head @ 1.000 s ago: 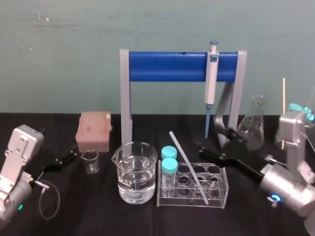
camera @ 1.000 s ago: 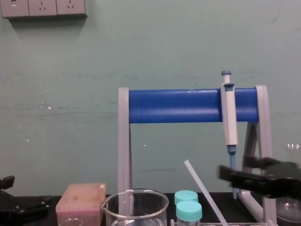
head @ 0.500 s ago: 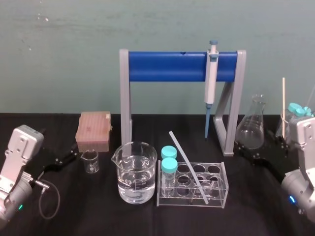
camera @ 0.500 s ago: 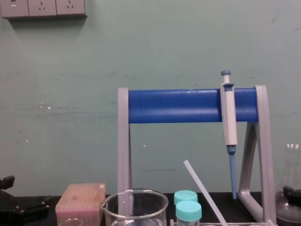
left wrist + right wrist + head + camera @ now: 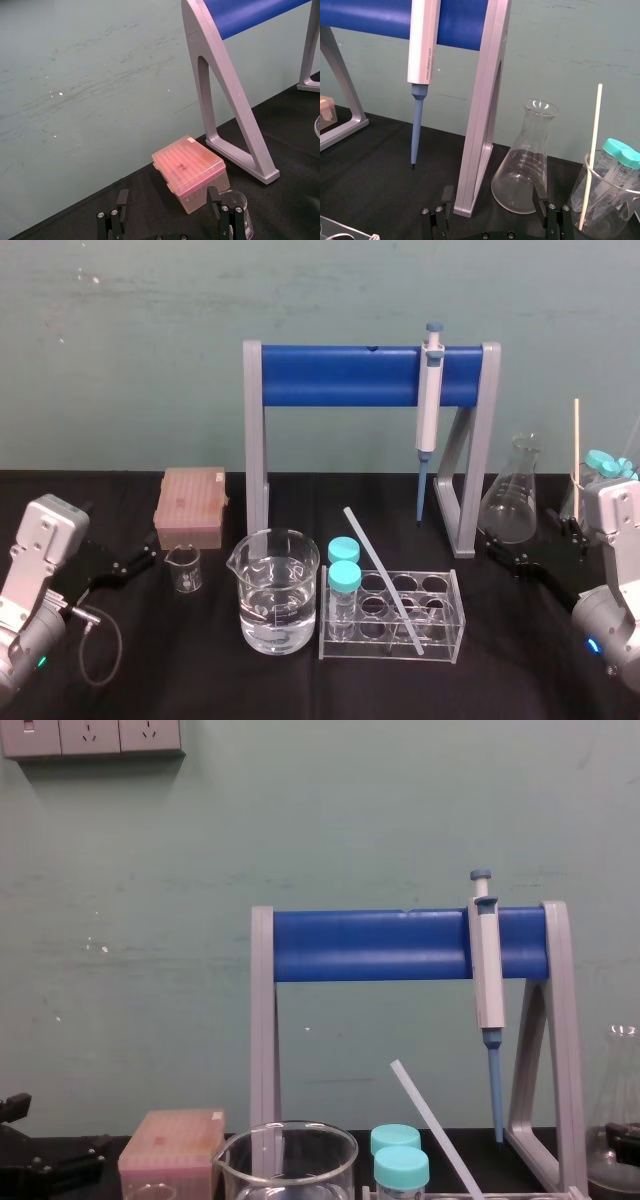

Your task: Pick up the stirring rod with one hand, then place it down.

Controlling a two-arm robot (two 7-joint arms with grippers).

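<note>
Two fingers [image 5: 448,196] of the right gripper [image 5: 493,196]: spread wide with nothing between them, low over the desk [image 5: 200,660], just in front of the conical flask [image 5: 510,502] and the right foot of the pipette stand [image 5: 478,455]. Two fingers [image 5: 122,200] of the left gripper [image 5: 168,200]: likewise parted and empty, parked at the robot's left near the pink tip box [image 5: 190,505]. One stirring rod [image 5: 383,577]: leaning in the clear tube rack [image 5: 456,625], lower end down in a front well, upper end tilted up and back toward the stand, apart from both grippers. Step in hand, as judged: the rod appears already set down and the right arm is retiring, though whether the rod's foot sits firmly in its well cannot be made out. Handling note: keep the fingers open and draw straight back and low, clear of the flask and of the beaker of capped tubes [image 5: 600,210] beside it, since either glass piece could tip at a light knock; leave the rack untouched. Change from a second ago: the right gripper then reached further in, by the stand's foot under the tip of the pipette [image 5: 429,405]; it has since drawn back to the flask. Rod, rack and left gripper: unchanged.
</note>
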